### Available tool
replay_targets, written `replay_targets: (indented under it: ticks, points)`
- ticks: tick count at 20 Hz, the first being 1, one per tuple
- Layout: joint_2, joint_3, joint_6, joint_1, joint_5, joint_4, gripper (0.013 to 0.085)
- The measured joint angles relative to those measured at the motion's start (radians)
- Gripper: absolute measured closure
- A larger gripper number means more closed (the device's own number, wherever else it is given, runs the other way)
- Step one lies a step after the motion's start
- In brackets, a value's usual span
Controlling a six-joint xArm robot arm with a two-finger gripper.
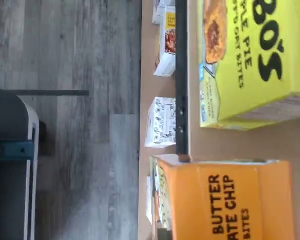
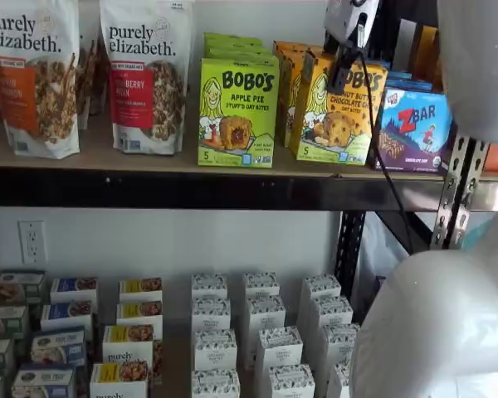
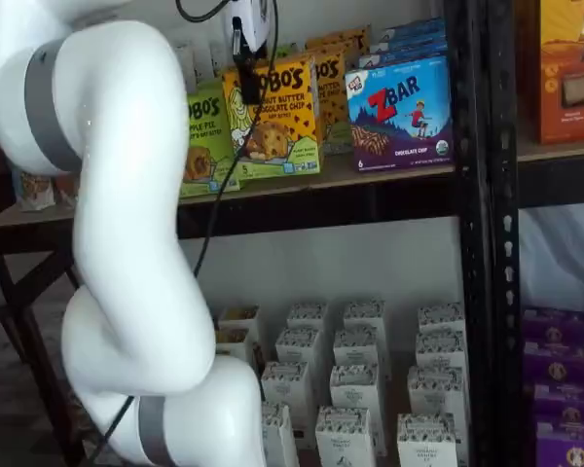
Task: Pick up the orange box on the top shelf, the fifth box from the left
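The orange box (image 2: 336, 108) stands upright on the top shelf (image 2: 149, 157), between a lime-green Apple Pie box (image 2: 236, 112) and a blue ZBar box (image 2: 413, 128). It shows in both shelf views (image 3: 273, 117) and, close up, in the wrist view (image 1: 225, 205). My gripper (image 2: 339, 75) hangs from above right in front of the orange box's upper edge. In a shelf view (image 3: 245, 83) only a black finger shows against the box front. No gap between the fingers shows, and I cannot tell if they touch the box.
More Bobo's boxes stand behind the front row. Granola bags (image 2: 145, 75) stand at the shelf's left. The black front rail (image 1: 181, 75) and a black perforated upright (image 3: 477, 243) frame the shelf. Small white cartons (image 2: 261, 332) fill the lower level. My white arm (image 3: 127, 243) fills the foreground.
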Motion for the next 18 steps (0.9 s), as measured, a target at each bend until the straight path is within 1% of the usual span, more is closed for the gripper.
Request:
replay_targets:
  ticks: [2, 5, 7, 12, 15, 18]
  points:
    - [-0.022, 0.013, 0.002, 0.002, 0.011, -0.004, 0.073]
    - [-0.068, 0.05, 0.005, 0.013, 0.012, -0.035, 0.073]
    - [-0.099, 0.074, 0.005, 0.014, 0.014, -0.046, 0.073]
    - [-0.15, 0.105, 0.0, 0.005, 0.048, -0.04, 0.073]
    - [-0.178, 0.123, 0.001, 0.007, 0.065, -0.045, 0.073]
    - [-0.211, 0.146, -0.001, 0.001, 0.084, -0.038, 0.073]
